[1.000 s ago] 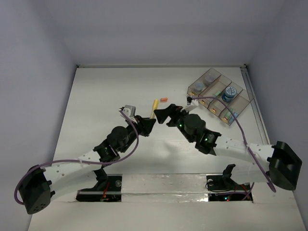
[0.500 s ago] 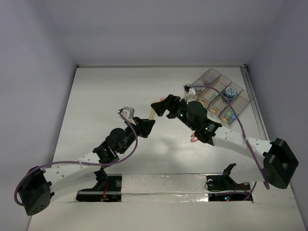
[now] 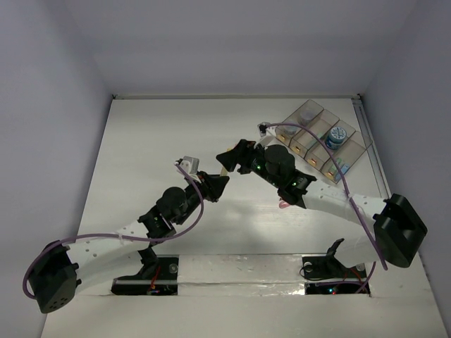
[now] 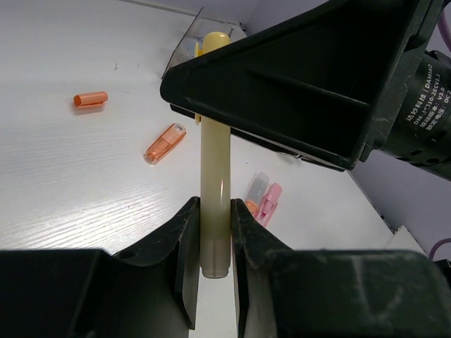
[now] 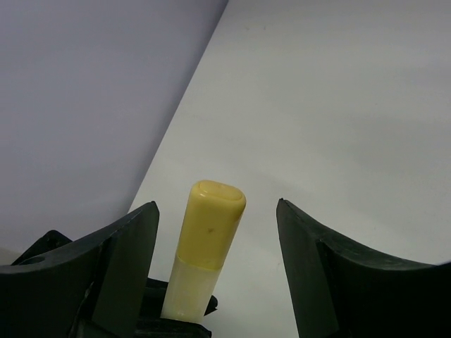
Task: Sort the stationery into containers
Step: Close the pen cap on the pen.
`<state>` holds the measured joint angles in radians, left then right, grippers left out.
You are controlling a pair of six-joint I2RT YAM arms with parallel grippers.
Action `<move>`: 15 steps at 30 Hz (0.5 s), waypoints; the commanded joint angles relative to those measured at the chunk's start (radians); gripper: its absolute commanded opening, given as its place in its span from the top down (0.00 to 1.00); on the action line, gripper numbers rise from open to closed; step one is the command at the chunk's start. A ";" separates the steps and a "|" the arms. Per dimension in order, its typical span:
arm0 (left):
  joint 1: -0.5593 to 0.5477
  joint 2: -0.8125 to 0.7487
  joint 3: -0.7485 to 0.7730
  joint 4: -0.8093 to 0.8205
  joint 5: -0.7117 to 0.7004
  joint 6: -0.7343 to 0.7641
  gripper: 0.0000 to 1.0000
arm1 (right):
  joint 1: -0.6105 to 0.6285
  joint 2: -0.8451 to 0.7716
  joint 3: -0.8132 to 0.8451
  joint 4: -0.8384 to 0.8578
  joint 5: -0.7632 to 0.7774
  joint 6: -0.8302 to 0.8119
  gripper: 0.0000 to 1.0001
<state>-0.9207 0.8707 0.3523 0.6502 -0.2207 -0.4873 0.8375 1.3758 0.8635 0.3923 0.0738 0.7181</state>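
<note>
My left gripper (image 4: 213,208) is shut on the lower end of a pale yellow stick (image 4: 215,176) and holds it above the table. The stick's yellow cap (image 5: 211,222) stands between the fingers of my right gripper (image 5: 215,205), which is open, with gaps on both sides. In the top view the two grippers, left (image 3: 215,182) and right (image 3: 229,159), meet at mid-table. The containers (image 3: 320,141), joined clear bins, sit at the far right with rolls and small pieces inside. An orange stub (image 4: 91,98), an orange piece (image 4: 165,143) and a pink piece (image 4: 268,204) lie loose on the table.
A pink piece (image 3: 283,205) lies on the table under the right arm. The corner of a clear bin (image 4: 182,49) shows behind the right gripper. White walls close in the table's back and sides.
My right gripper has moved left and forward, from beside the stick to around its cap. The left gripper has kept its hold on the stick and barely moved.
</note>
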 commanded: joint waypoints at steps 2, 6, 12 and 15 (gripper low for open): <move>0.005 0.007 -0.009 0.074 0.015 0.004 1.00 | 0.000 -0.003 0.048 0.043 0.021 -0.020 0.26; 0.005 0.010 -0.010 0.075 0.018 0.003 1.00 | 0.000 -0.001 0.054 0.049 0.037 -0.029 0.24; 0.005 0.011 -0.018 0.074 0.023 0.001 1.00 | 0.000 0.005 0.051 0.060 0.073 -0.031 0.29; 0.005 0.007 -0.026 0.071 0.024 0.000 1.00 | 0.000 0.005 0.046 0.068 0.090 -0.028 0.39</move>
<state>-0.9207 0.8841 0.3386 0.6632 -0.2092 -0.4877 0.8375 1.3769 0.8722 0.3973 0.1276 0.7033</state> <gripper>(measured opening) 0.149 0.637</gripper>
